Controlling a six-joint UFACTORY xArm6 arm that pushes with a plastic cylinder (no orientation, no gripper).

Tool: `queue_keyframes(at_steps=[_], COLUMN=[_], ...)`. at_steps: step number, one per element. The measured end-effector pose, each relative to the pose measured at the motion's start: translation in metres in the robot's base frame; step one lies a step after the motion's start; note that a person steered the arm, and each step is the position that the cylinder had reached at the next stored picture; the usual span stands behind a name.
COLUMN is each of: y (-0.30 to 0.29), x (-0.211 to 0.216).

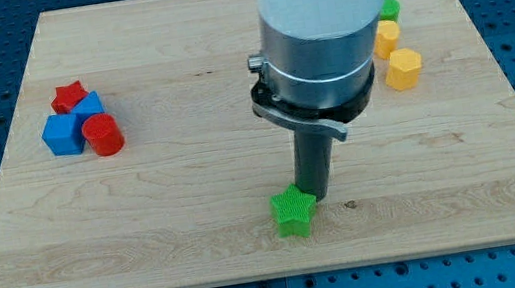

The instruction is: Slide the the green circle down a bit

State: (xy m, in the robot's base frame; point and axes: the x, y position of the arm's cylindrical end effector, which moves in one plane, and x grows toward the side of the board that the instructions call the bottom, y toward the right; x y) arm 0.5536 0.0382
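Note:
The green circle (389, 9) sits near the view's top right, partly hidden behind the arm's body, just above a yellow block (386, 38). My tip (313, 194) rests on the board at the lower middle, far below and left of the green circle. It touches the upper right edge of a green star (293, 211).
A yellow hexagon (405, 69) lies below the yellow block. At the view's left a red star (70, 96), a blue cube (62, 135), another blue block (89, 107) and a red cylinder (103, 135) cluster together. The wooden board (194, 193) ends at blue perforated table.

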Motion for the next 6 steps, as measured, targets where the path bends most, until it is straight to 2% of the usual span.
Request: queue_keyframes(at_steps=[1,2,4,5,6], y=[-0.002,-0.002,-0.004,0.04,0.116], x=[-0.013,-0.082,-0.27,-0.338,-0.342])
